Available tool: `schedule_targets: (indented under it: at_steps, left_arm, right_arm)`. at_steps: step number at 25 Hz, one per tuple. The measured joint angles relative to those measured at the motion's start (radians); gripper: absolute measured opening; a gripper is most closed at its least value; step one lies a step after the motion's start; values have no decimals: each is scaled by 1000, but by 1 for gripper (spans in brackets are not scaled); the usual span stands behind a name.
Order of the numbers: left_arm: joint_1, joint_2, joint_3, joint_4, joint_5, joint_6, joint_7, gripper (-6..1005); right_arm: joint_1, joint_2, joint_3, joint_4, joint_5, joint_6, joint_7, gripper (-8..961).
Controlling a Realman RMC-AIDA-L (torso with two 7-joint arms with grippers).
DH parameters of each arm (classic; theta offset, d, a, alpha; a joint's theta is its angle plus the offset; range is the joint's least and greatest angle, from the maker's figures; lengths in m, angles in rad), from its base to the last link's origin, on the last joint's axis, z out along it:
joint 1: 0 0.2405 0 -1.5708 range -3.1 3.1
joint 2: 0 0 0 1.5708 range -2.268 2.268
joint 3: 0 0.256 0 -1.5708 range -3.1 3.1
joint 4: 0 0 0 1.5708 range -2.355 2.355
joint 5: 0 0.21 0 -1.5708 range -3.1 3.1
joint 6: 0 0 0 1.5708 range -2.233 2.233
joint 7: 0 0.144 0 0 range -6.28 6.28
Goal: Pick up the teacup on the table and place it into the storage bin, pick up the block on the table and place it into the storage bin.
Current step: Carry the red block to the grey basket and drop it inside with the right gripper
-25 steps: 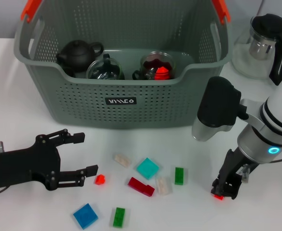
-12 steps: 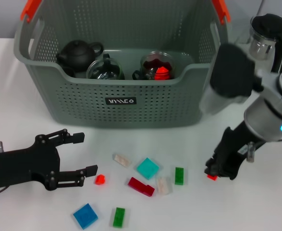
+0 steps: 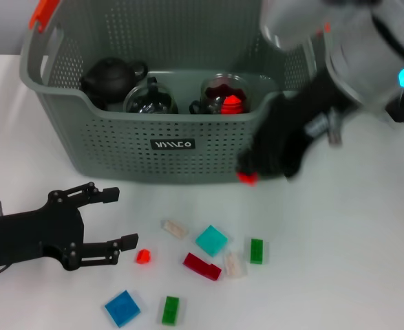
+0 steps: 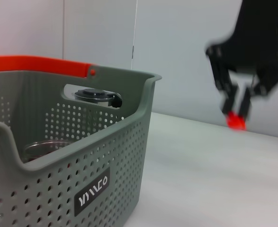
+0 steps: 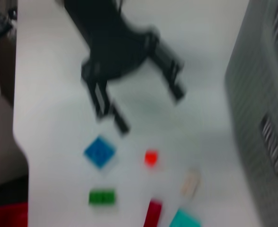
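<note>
A: One small red block (image 3: 247,178) is off the desk (image 3: 367,261) now, clenched in the right claw (image 3: 251,172), which has swung up from the near right to the storage bin (image 3: 153,117) front wall.

B: So only the drop over the rim remains?

A: Likely. The left claw (image 3: 115,220) rests released, near left, beside another red piece (image 3: 143,256).

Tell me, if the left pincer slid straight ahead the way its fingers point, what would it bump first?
Probably the storage bin's front wall; the open left pincer is high enough to pass over the small red block on the table. Depth is hard to judge from the head view.
</note>
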Motion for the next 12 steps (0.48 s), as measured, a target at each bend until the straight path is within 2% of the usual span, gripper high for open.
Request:
schedule_targets:
  at_steps: [5,12]
  left_arm:
    - [1,0,-4,0,1,1,0,878]
    - [0,3,-11,0,3,12,0,878]
  right_arm:
    - [92,-3,78,0,-17,63,-25,105]
    - [130,-6,111,77,-77,294,-53,127]
